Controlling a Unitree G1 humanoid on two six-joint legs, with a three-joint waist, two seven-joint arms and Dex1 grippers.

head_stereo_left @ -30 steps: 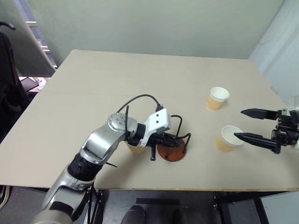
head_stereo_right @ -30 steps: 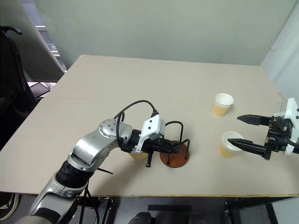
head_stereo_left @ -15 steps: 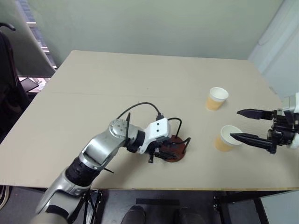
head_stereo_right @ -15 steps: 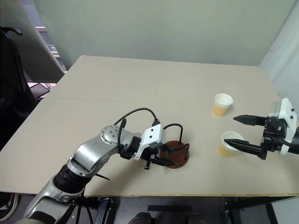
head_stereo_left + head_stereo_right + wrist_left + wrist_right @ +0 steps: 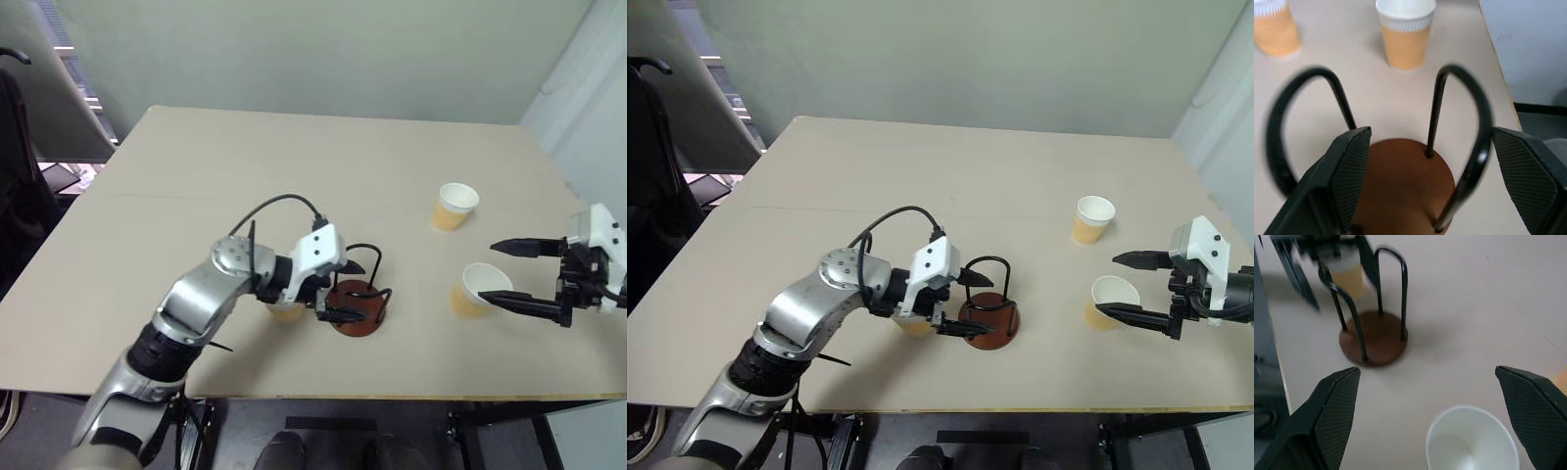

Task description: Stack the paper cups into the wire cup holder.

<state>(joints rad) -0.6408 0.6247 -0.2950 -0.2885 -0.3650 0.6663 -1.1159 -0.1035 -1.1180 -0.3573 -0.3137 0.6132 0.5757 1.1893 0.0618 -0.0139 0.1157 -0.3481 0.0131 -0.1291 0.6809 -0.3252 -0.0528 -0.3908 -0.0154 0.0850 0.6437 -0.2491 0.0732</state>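
Now left hand [image 5: 350, 291] astride wire cup holder [image 5: 357, 319]

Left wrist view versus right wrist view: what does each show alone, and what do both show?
Left wrist view: the far cup standing past the holder, and the near cup from the side. Right wrist view: the open right gripper over that near cup's white inside, and a third cup by the holder. Both: the wire cup holder, the open left gripper, the table.

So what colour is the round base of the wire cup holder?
Reddish-brown; the wire cup holder base shows best in the right wrist view.
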